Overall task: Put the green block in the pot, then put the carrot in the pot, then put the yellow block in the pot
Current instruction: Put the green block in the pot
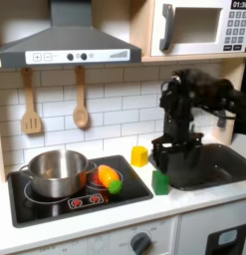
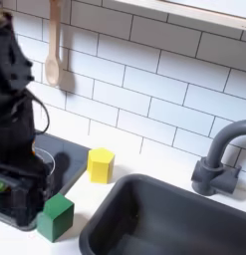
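Note:
The green block [image 1: 160,181] [image 2: 55,216] sits on the white counter just off the stove's right edge. My gripper [image 1: 176,169] [image 2: 21,199] hangs low and close to it, jaws apart, holding nothing. The yellow block [image 1: 139,155] [image 2: 101,164] stands a little farther back on the counter. The carrot [image 1: 109,178] lies on the stove's right burner, beside the pot [image 1: 57,171], which stands on the left burner. In the second exterior view the arm covers most of the carrot.
The black stove top [image 1: 55,204] fills the counter's left part in the first exterior view. The dark sink [image 1: 216,164] [image 2: 164,214] with its faucet [image 2: 216,159] lies to the right. Two wooden utensils [image 1: 81,112] hang on the tiled wall.

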You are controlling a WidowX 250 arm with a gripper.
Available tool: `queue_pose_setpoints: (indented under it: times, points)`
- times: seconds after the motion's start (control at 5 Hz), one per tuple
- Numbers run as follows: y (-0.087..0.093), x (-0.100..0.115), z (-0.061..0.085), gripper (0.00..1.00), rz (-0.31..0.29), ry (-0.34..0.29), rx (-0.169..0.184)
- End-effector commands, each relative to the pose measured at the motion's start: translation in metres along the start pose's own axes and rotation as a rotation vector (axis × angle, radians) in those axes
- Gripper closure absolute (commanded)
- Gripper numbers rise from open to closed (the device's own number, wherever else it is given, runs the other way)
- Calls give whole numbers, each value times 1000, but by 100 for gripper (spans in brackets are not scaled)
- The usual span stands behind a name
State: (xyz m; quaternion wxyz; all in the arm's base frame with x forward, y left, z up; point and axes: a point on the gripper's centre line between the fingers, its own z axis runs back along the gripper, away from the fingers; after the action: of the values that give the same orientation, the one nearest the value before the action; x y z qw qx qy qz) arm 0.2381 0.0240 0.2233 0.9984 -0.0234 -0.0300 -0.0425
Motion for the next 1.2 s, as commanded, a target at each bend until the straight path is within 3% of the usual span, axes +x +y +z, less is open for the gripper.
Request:
queue_pose_setpoints:
  times: [0.0,0.2,0.4,0.8,1.0]
  points:
    - [-7,29,-31,0,-85,51,-16]
    - [-10,36,-39,0,-98,27,-36]
    - [-11,35,-41,0,-84,11,-19]
    - [-10,33,-66,0,-91,54,-26]
    - [-7,36,-70,0,-104,61,-21]
